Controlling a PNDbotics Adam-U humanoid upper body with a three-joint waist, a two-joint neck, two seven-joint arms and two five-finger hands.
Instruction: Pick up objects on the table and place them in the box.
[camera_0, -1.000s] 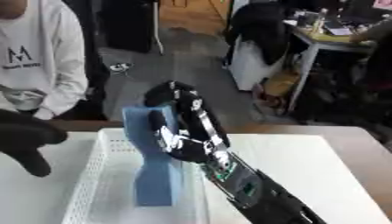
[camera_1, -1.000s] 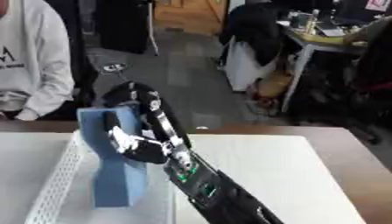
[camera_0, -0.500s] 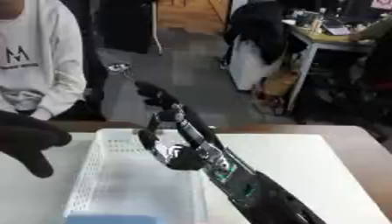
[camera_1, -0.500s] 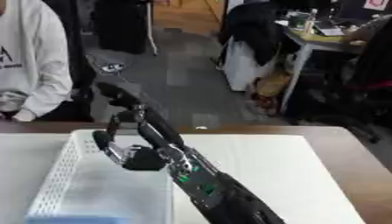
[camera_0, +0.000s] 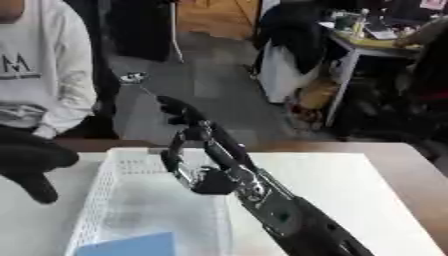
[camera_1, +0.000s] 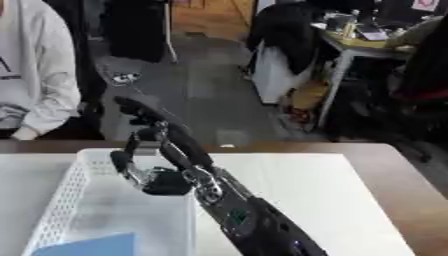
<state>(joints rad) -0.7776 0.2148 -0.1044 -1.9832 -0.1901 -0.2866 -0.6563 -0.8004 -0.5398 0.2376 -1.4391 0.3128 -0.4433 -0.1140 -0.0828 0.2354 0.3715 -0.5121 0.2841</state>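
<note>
A white mesh box (camera_0: 105, 200) stands on the white table. A light blue block (camera_0: 131, 246) lies inside it at the near end, partly cut off by the lower edge. My right hand (camera_0: 206, 165) hovers above the box's far half, open, with fingers spread and nothing in it. Its black arm runs down to the lower right. My left hand (camera_0: 31, 165) shows as a dark shape at the left edge beside the box; one finger points down toward the table.
Bare white tabletop (camera_0: 350, 190) lies right of the box, with a brown table edge (camera_0: 420, 175) beyond. A seated person in a white top (camera_0: 39, 75) is at the far left. Chairs and a desk stand behind the table.
The right hand held the blue block upright over the box, then let it go. The block now lies at the box's near end and the hand's fingers are spread.
</note>
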